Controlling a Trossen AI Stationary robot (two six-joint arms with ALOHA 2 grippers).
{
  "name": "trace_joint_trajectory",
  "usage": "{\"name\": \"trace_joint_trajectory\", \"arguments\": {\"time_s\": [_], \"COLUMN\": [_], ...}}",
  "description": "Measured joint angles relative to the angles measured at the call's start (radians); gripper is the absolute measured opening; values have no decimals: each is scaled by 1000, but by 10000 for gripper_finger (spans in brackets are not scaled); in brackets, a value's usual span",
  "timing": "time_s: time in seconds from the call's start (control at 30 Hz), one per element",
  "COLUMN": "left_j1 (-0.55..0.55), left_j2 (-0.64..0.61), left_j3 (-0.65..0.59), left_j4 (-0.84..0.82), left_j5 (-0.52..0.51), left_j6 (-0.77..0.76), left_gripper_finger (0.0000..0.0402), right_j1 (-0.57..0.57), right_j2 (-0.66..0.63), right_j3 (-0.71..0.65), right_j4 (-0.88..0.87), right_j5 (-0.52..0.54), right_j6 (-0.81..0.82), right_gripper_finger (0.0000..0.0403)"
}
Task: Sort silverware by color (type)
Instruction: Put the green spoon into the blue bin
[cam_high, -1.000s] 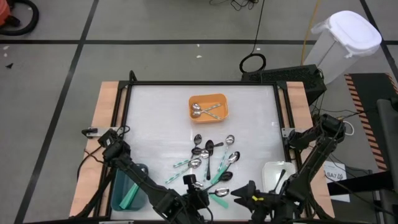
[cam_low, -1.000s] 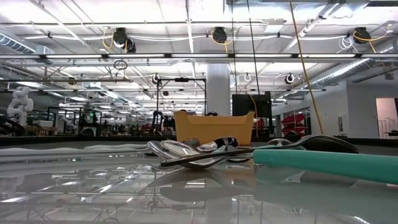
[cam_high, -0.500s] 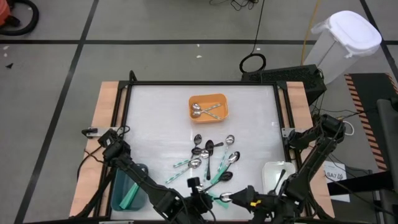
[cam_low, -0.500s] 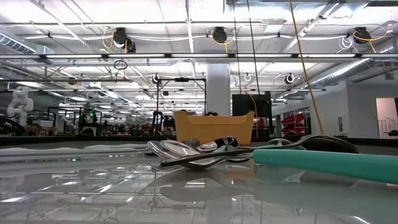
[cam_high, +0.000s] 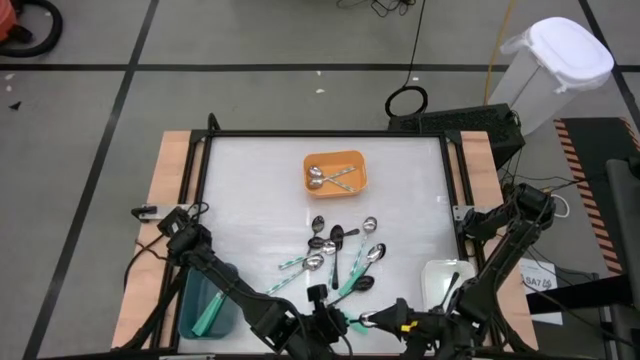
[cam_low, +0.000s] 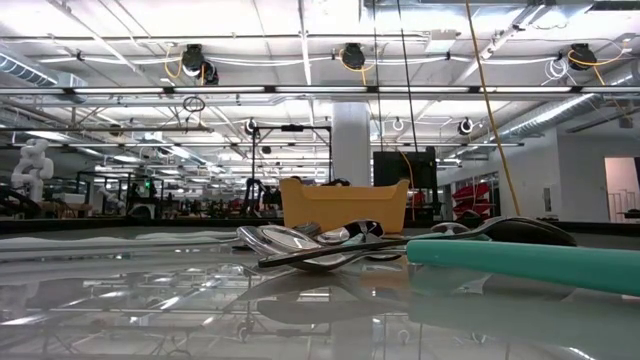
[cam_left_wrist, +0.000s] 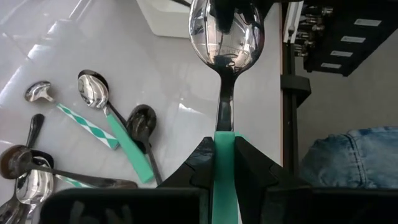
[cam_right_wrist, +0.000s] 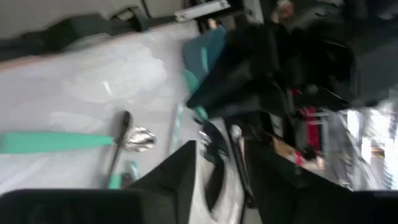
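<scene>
White tabletop (cam_high: 250, 190) glared under the spoons (cam_high: 340, 255) piled mid-table. At its near edge the left gripper (cam_left_wrist: 224, 163) clenched a green-handled spoon (cam_left_wrist: 225, 37) by the handle — light, stiff, likely slippery. The right gripper (cam_right_wrist: 219, 167) faced it, jaws apart, empty.

Two dark jointed arms (cam_high: 215, 275) showing black cabling; yellow markings showing near right gripper (cam_high: 385, 318).

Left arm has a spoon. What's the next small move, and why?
Probably hand the teal-handled spoon to the right gripper: the left gripper is shut on its handle. The right gripper is near the spoon's bowl.
</scene>
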Motion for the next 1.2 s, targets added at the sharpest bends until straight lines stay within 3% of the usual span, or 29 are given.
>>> {"name": "trace_joint_trajectory", "arguments": {"time_s": [0.13,0.4,0.53,0.73,0.9,1.03,1.2], "left_j1": [2,3,3,1,1,1,2], "left_j2": [0,0,0,0,0,0,0], "left_j3": [0,0,0,0,0,0,0], "left_j4": [3,5,6,9,9,10,12], "left_j5": [1,20,22,29,29,29,28], "left_j6": [2,-5,-5,-4,-4,-4,-4], "left_gripper_finger": [33,33,33,33,33,33,33], "right_j1": [0,0,0,0,-1,-2,-7], "right_j2": [0,0,0,0,0,0,0], "right_j3": [0,0,0,0,0,0,0], "right_j4": [-3,-2,3,1,3,3,1], "right_j5": [-74,-77,-77,-67,11,7,6], "right_j6": [2,2,2,2,21,28,29], "right_gripper_finger": [78,4,27,105,157,163,127]}}
